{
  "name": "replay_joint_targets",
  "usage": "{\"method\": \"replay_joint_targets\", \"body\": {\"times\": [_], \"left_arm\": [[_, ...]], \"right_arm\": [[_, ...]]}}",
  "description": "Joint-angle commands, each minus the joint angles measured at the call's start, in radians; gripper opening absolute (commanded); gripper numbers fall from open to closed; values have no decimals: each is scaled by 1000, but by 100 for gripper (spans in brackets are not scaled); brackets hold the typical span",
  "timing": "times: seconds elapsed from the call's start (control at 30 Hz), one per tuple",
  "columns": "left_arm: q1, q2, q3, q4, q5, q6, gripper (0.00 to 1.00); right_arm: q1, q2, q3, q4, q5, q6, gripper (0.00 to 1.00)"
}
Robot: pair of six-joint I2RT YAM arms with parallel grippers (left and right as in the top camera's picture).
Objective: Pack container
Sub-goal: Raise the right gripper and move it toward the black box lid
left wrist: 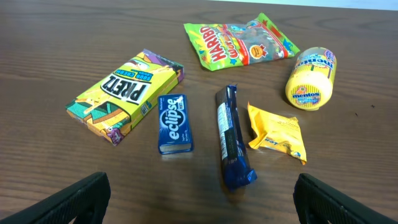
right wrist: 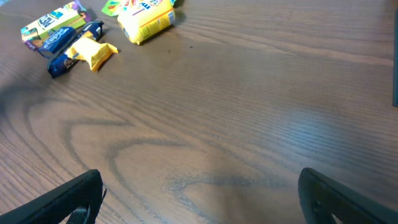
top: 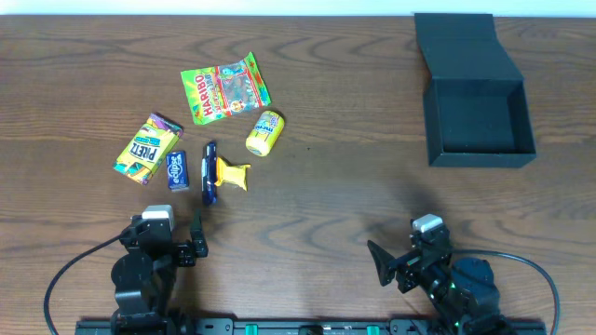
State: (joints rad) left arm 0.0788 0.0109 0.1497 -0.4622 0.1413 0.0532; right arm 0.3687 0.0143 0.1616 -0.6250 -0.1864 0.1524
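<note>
Both arms sit low at the near edge. Left gripper [left wrist: 202, 198] is spread wide, empty, facing the snacks: Pretz [left wrist: 124, 93], Eclipse [left wrist: 174, 123], blue bar [left wrist: 233, 137], yellow packet [left wrist: 277, 132], Mentos [left wrist: 311, 78], Haribo [left wrist: 239, 43]. Right gripper [right wrist: 205, 199] gapes too, over bare table [top: 354, 112]. Container [top: 477, 116] lies far right, lid [top: 463, 45] flipped back, well apart from the snacks.

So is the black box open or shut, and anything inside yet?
Open and empty: the container has its lid folded back flat, and the overhead view shows its floor bare.
</note>
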Motion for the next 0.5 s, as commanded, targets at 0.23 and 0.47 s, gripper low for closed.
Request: {"method": "replay_joint_targets", "body": {"times": [0.23,0.47], "left_arm": [[5,-6,-18,2,-14,11,95],[5,-6,-18,2,-14,11,95]], "right_arm": [[11,-9,-3,0,-4,11,99],[11,-9,-3,7,-5,45,99]]}}
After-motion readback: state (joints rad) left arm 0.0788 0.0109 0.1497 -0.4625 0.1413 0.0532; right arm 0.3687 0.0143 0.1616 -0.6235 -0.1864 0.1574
